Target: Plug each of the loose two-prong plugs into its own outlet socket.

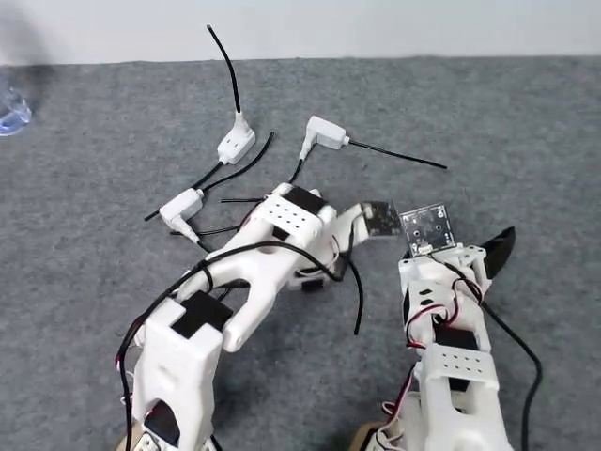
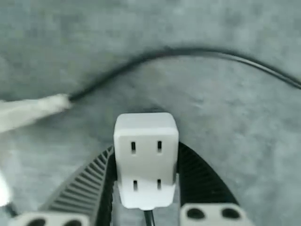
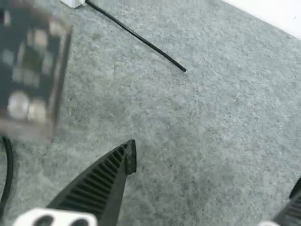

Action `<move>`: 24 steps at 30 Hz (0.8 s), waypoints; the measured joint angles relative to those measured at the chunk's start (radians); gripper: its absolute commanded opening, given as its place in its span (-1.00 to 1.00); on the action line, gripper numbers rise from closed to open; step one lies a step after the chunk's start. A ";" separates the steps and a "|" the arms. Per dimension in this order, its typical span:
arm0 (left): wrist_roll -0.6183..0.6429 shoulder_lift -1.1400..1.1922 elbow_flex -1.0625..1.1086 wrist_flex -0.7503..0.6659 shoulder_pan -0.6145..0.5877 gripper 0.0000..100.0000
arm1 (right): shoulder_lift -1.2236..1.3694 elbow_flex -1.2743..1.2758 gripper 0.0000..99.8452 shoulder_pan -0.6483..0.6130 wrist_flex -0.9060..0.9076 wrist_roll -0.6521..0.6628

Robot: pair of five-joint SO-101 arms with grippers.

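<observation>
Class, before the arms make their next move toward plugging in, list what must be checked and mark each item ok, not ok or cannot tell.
1. Left gripper clamps the outlet socket: ok, fingers against both sides.
2. Socket's slots unobstructed: ok, both pairs visible.
3. Right gripper open: ok.
4. Right gripper holds a plug: not ok, bare carpet in its gap.
5. A plug aligned with the slots: not ok; the nearby white connector lies off to one side on the carpet.
6. That connector's prong direction: cannot tell.
</observation>
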 measured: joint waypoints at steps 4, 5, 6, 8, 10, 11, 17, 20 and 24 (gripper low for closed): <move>-0.015 -0.038 0.003 0.109 0.032 -0.97 | 0.000 0.003 -0.03 0.000 -0.011 0.000; -0.015 -0.052 0.003 0.130 0.035 -0.97 | 0.000 0.003 -0.03 0.000 -0.011 0.000; -0.018 -0.068 0.003 0.146 0.035 -0.97 | 0.000 0.003 -0.03 0.000 -0.011 0.000; -0.018 -0.092 0.003 0.175 0.035 -0.97 | 0.000 0.003 -0.03 0.000 -0.011 0.000; -0.018 -0.120 0.025 0.187 0.035 -0.97 | 0.000 0.003 -0.03 0.000 -0.011 0.000; -0.018 -0.130 0.048 0.187 0.040 -0.97 | 0.000 0.003 -0.03 0.000 -0.011 0.000; -0.015 -0.203 0.295 0.081 0.104 -0.97 | 0.003 0.005 -0.03 0.008 -0.011 -0.002; 0.026 -0.281 0.434 -0.026 0.141 -0.97 | 0.003 0.005 -0.03 0.008 -0.015 -0.002; 0.046 -0.396 0.580 -0.146 0.158 -0.97 | 0.003 0.005 -0.03 0.006 -0.015 0.000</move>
